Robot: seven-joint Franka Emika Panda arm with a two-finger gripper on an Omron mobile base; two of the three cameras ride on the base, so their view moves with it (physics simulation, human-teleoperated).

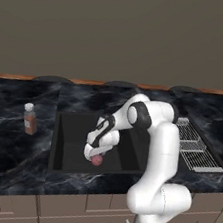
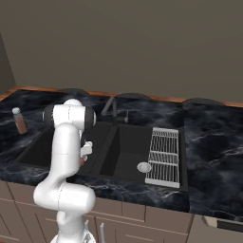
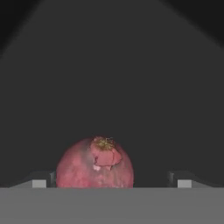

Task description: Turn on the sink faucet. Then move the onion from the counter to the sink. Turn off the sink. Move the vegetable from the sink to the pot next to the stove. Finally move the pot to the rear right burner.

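— Where are we?
— My gripper [image 3: 111,183] hangs spread wide inside the sink [image 1: 73,143], the onion [image 3: 95,164] between its tips, nearer the left one. I judge it's either just dropped or awaiting pickup; next, clear the basin.
— Any labels?
— None I can read.
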